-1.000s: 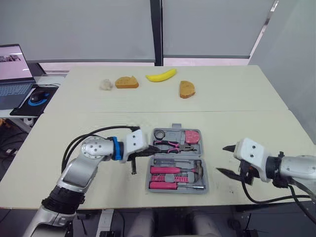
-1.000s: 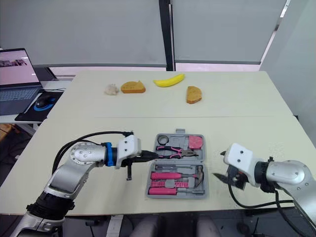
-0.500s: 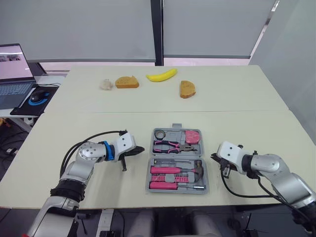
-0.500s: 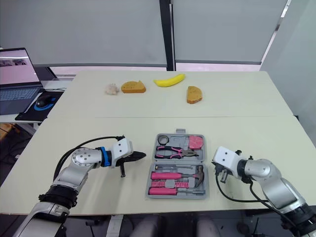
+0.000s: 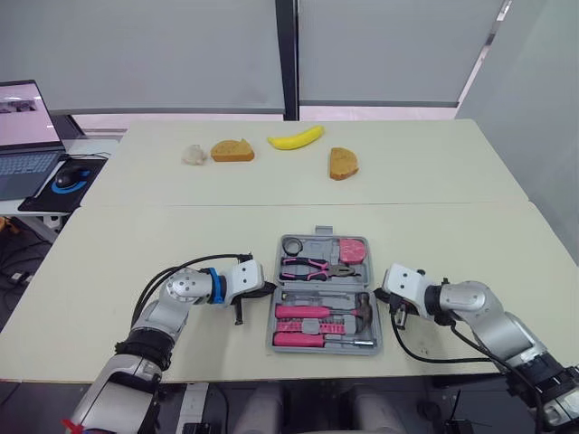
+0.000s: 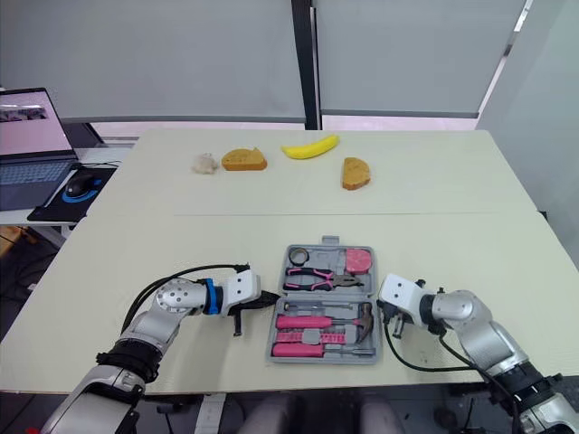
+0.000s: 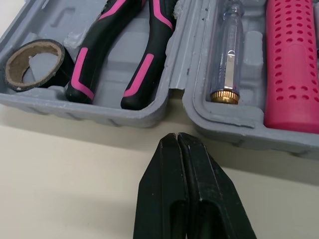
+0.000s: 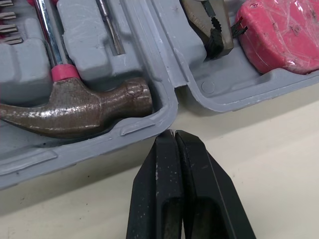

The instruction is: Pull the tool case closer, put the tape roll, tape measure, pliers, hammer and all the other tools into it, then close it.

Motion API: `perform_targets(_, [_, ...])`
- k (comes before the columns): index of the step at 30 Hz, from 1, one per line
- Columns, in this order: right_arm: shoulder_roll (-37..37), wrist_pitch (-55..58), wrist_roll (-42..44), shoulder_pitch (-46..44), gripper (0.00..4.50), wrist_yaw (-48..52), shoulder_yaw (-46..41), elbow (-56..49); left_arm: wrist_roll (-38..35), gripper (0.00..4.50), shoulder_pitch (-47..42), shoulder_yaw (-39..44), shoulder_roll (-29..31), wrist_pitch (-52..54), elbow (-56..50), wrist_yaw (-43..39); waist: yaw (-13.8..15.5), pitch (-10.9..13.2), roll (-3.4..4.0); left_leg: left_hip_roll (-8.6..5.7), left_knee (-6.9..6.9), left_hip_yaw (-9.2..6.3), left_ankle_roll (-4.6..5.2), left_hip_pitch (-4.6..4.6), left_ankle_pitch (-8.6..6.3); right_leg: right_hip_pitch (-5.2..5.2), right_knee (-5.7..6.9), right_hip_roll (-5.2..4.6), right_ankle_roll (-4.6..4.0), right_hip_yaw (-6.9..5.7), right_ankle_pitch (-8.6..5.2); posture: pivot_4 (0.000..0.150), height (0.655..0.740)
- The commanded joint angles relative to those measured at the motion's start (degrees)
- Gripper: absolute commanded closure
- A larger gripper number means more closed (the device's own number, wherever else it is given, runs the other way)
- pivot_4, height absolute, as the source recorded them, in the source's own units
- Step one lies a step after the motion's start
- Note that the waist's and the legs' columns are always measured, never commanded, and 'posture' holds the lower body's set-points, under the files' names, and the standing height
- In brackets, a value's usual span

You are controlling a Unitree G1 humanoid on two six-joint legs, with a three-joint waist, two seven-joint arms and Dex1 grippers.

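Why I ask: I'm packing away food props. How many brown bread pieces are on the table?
2. One brown bread piece lies far across the beige table, left of the yellow banana; the other lies right of the banana. None seems hidden.

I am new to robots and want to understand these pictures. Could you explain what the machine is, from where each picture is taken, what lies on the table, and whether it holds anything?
This is a humanoid robot with two arms. The two wide pictures come from cameras in its head, looking down at a table. The two close pictures come from cameras on its wrists. On the table lies an open grey tool case, holding a tape roll, pliers, a pink tape measure and a hammer. Farther away are a banana and two bread slices. The left hand and the right hand, each with two black fingers, are shut beside the case, one at each side, holding nothing.
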Motion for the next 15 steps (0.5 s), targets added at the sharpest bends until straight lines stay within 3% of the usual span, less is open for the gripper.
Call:
perform_targets(1, [1.5,-1.7,-0.5,-1.7,4.48,0.6,0.2,0.4,0.8,4.50,-1.1,-0.5,-0.7,-1.9,0.5,0.8,-0.1,0.0,0.00,0.00,0.00,0.00,0.00,0.00,0.00,0.00,0.00,0.00,0.00,0.00,0.00,0.150,0.7400])
perform_targets(15, [3.7,-4.1,-2.1,-3.2,4.48,3.1,0.1,2.3,1.6,4.50,-2.8,-0.3,-2.1,-4.8,2.8,2.4,-0.1,0.0,0.01,-0.01,0.01,0.00,-0.01,0.03,0.00,-0.01,0.07,0.01,0.00,0.01,0.00,0.150,0.7400])
